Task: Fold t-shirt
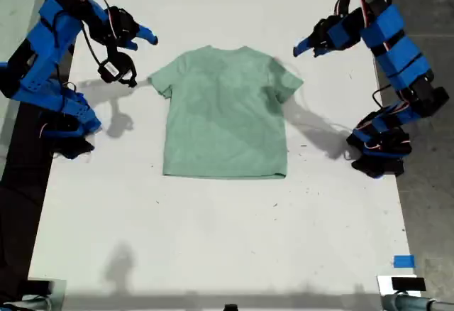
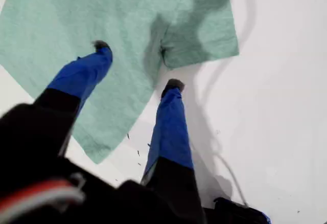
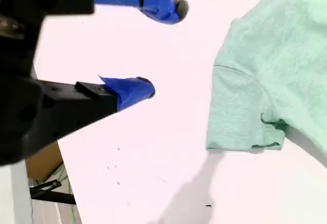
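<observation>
T-shirt point(image 1: 225, 112), pale mint green, lies flat and unfolded near the middle of the white table point(image 1: 213, 240), collar toward the exterior view's top. My first hand point(image 2: 137, 65) hovers with fingers spread apart over the sleeve on the exterior view's right, grasping nothing. My second hand point(image 3: 162, 50) hangs over bare table just beside the sleeve on the exterior view's left, its fingers likewise parted and holding nothing, clear of the cloth.
</observation>
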Robot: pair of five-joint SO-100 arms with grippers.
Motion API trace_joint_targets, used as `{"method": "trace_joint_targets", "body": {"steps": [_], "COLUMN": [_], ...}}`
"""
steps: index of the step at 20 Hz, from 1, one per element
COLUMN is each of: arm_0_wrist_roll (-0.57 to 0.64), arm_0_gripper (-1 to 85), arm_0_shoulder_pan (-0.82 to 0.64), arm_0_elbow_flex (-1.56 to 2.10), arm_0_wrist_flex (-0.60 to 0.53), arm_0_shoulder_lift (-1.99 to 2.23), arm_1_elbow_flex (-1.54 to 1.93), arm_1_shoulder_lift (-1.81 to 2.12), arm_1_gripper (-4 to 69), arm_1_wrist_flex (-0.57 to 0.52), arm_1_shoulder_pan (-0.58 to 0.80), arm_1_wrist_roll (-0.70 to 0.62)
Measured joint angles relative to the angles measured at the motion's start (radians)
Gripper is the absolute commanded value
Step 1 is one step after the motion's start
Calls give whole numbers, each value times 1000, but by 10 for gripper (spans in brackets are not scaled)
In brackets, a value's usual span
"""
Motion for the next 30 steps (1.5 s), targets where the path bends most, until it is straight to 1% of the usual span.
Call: {"method": "trace_joint_targets", "body": {"steps": [2,6,8,11,15,17,20,21,22,23,24,25,27,29,30], "arm_0_wrist_roll": [32,77,89,94,97,104,104,104,104,104,104,104,104,104,104], "arm_0_gripper": [310,326,326,326,327,326,325,324,324,323,322,321,320,320,320], "arm_0_shoulder_pan": [-11,-18,-20,-25,-29,-32,-35,-37,-38,-38,-38,-38,-38,-40,-40], "arm_0_elbow_flex": [-37,-57,-57,-15,95,138,169,172,176,176,176,176,176,176,176], "arm_0_wrist_flex": [12,14,-8,-67,-170,-204,-224,-225,-227,-227,-227,-227,-227,-227,-227], "arm_0_shoulder_lift": [-32,-81,-81,-91,-101,-101,-101,-101,-101,-101,-101,-101,-101,-101,-101], "arm_1_elbow_flex": [-18,9,114,314,491,531,541,541,540,534,523,518,483,465,434], "arm_1_shoulder_lift": [-11,-32,-34,-61,-161,-230,-337,-380,-423,-449,-454,-465,-483,-485,-485], "arm_1_gripper": [337,340,339,339,344,344,342,327,252,75,13,-8,-13,-14,-14], "arm_1_wrist_flex": [3,-12,-87,-272,-499,-584,-683,-712,-736,-741,-741,-750,-756,-704,-658], "arm_1_shoulder_pan": [14,63,103,150,153,153,153,153,153,153,155,164,167,166,161], "arm_1_wrist_roll": [-43,-146,-199,-247,-272,-284,-305,-311,-322,-333,-342,-347,-357,-357,-354]}}
